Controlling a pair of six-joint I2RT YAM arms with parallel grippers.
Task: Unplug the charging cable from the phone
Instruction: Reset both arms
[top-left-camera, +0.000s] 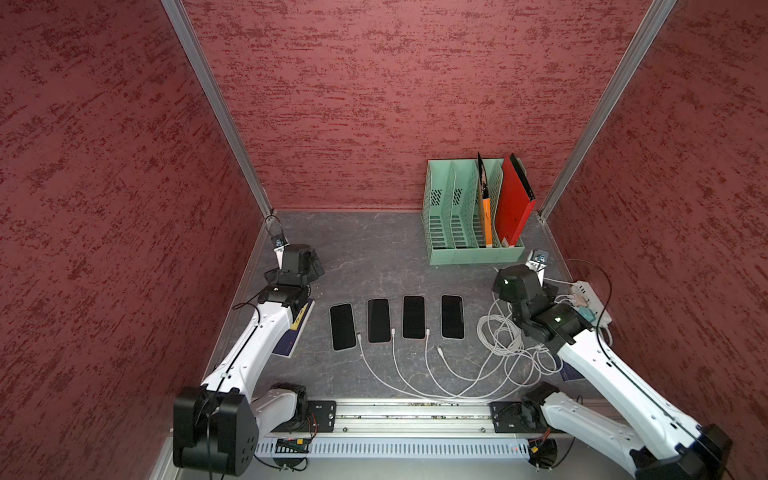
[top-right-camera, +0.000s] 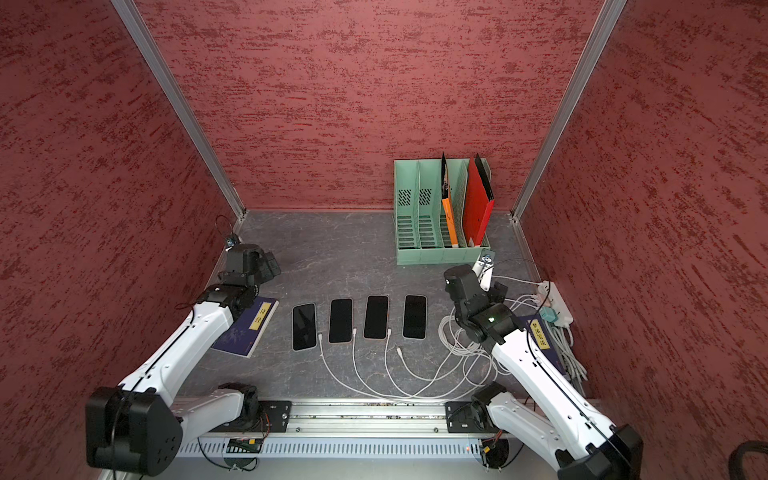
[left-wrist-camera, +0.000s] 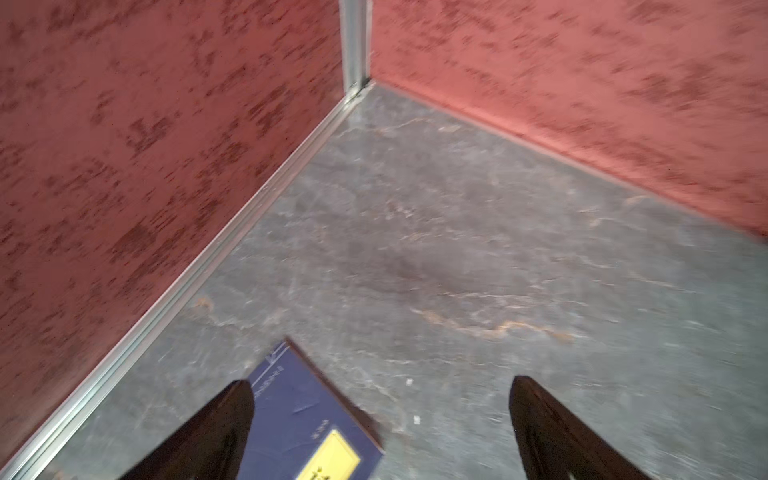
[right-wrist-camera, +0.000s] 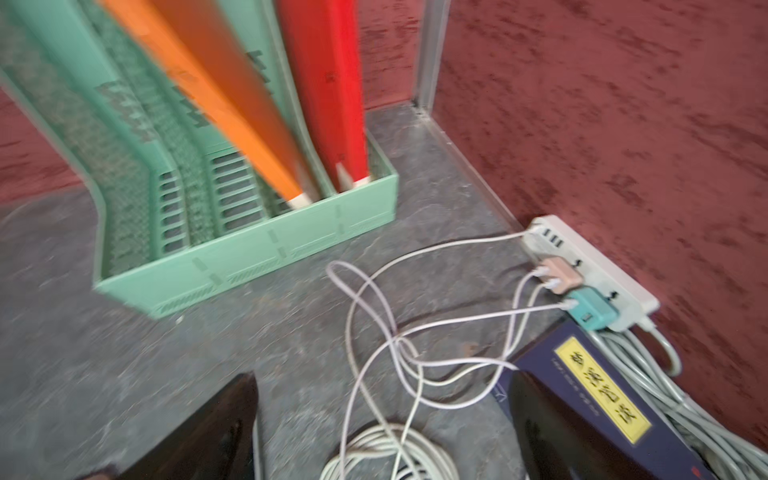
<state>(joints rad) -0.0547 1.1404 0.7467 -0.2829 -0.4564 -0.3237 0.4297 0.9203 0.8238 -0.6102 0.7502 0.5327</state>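
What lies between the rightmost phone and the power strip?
A coil of white cable, then the right arm's wrist, shown in both top views.

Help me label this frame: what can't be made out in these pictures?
- Cable plugs at the phones: too small in both top views to confirm seating.
- Blue book: mostly hidden under the left arm, in a top view.
- File rack: motion-blurred, right wrist view.
- Power strip: partly behind the right arm, in a top view.

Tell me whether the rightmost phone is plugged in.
Unplugged. In a top view nothing enters the near edge of the phone; a loose plug lies apart from it.
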